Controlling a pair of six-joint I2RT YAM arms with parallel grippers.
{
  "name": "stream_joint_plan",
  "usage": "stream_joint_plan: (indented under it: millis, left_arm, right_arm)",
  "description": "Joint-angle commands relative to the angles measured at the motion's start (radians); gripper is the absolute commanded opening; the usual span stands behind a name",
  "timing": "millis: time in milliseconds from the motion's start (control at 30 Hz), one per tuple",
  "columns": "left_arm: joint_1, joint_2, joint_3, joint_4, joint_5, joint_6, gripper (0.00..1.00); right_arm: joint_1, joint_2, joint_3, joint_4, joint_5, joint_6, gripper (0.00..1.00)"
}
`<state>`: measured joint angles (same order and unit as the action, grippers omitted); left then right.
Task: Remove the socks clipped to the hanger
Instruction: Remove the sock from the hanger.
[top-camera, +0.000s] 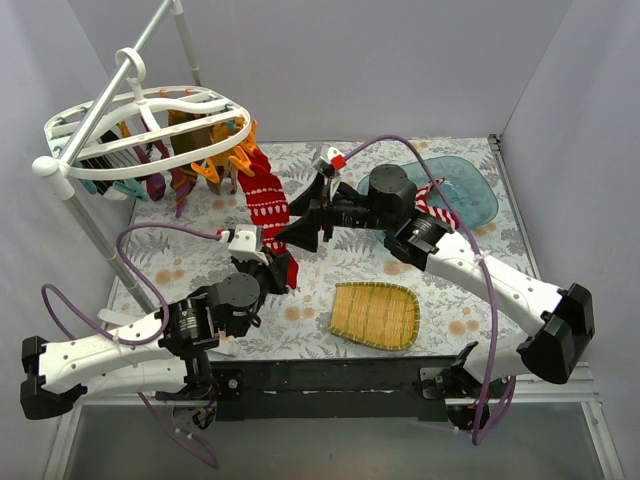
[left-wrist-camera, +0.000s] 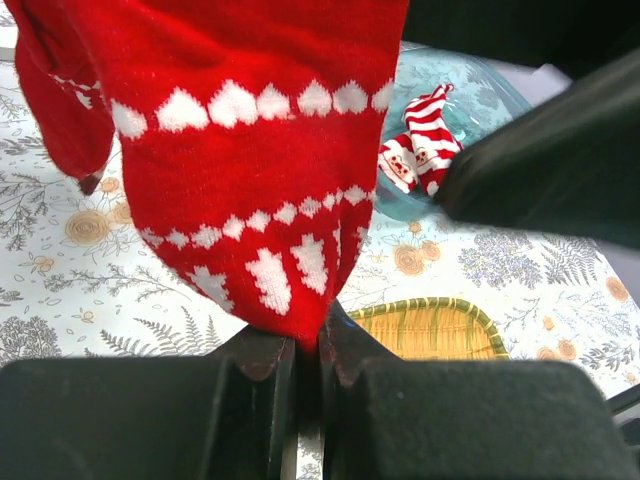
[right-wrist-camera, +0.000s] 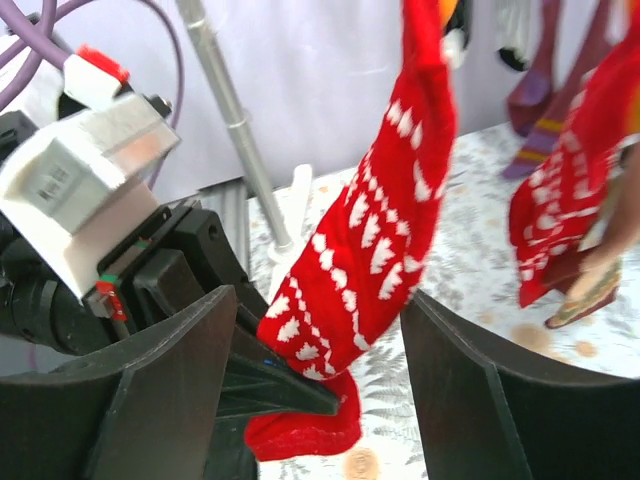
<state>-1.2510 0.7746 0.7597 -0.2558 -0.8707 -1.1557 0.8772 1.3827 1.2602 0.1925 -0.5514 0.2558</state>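
Around the ankle of the red sock (left-wrist-camera: 240, 150), the left gripper (left-wrist-camera: 308, 350) is noted with its fingers pressed together on the fabric; the fabric is pinched above the foot, which hangs free. From that pinch the sock's long axis is seen running up and away toward the far left, to the orange clips (top-camera: 243, 150) at the near-right end of the hanger (top-camera: 180, 100). The upper end is judged to be held there still, though the clip's bite itself is not clearly resolved.

The right gripper (right-wrist-camera: 320, 300) is recorded with its fingers set wide apart, one on each side of the sock's middle. The fabric hangs between them, close to one finger; contact cannot be settled. The left arm is thus the nearer and the only gripping one. A reach of the right gripper up to the orange clip on the hanger, while the left keeps hold of the sock, is judged to be what the coming move turns on.

Further socks (top-camera: 125, 158) are seen clipped under the frame. Two red-and-white striped socks (left-wrist-camera: 420, 140) lie in the teal tray (top-camera: 470, 190) at the far right, and a woven tray (top-camera: 375, 315) sits near the arm bases.

No brand or writing can be read. White tree and triangle motifs are knitted into the sock. A small dark mark on the grey block (right-wrist-camera: 85, 165) of the left wrist is too blurred to read.
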Motion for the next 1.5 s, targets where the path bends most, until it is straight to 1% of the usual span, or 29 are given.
stream_joint_plan:
  millis: [0,67,167,200,300,333,400,433,567,767,1033,1467]
  left_arm:
    - [0.005,-0.001,0.010,-0.011,-0.001,-0.016,0.00]
    - [0.005,0.002,0.012,-0.010,0.001,-0.018,0.00]
    - [0.005,0.008,0.010,-0.010,0.006,-0.021,0.00]
    - [0.005,0.008,0.010,-0.010,0.007,-0.025,0.00]
    - [0.005,0.014,0.010,-0.010,0.012,-0.030,0.00]
    - [0.005,0.015,0.012,-0.010,0.013,-0.029,0.00]
    - [0.005,0.020,0.010,-0.010,0.016,-0.027,0.00]
    - [0.005,0.022,0.012,-0.010,0.018,-0.026,0.00]
    - [0.005,0.031,0.016,-0.010,0.027,-0.024,0.00]
    - [0.005,0.034,0.021,-0.007,0.029,-0.015,0.00]
    - [0.005,0.043,0.024,-0.005,0.032,-0.015,0.00]
    - [0.005,0.055,0.035,-0.005,0.042,-0.010,0.00]
  right_arm:
    - [0.002,-0.080,0.036,-0.019,0.148,-0.105,0.76]
    - [0.002,-0.080,0.068,-0.030,0.186,-0.128,0.76]
    - [0.002,-0.036,0.171,-0.067,0.200,-0.179,0.78]
    - [0.002,0.008,0.250,-0.105,0.199,-0.191,0.78]
    - [0.002,0.094,0.364,-0.178,0.192,-0.234,0.79]
    - [0.002,0.116,0.437,-0.191,0.192,-0.253,0.79]
    - [0.002,0.177,0.502,-0.234,0.194,-0.253,0.80]
    - [0.002,0.200,0.581,-0.264,0.189,-0.280,0.80]
    - [0.002,0.294,0.735,-0.338,0.154,-0.294,0.80]
    - [0.002,0.352,0.809,-0.357,0.114,-0.294,0.81]
    - [0.009,0.380,0.829,-0.349,0.044,-0.291,0.81]
    - [0.031,0.424,0.867,-0.346,0.061,-0.286,0.82]
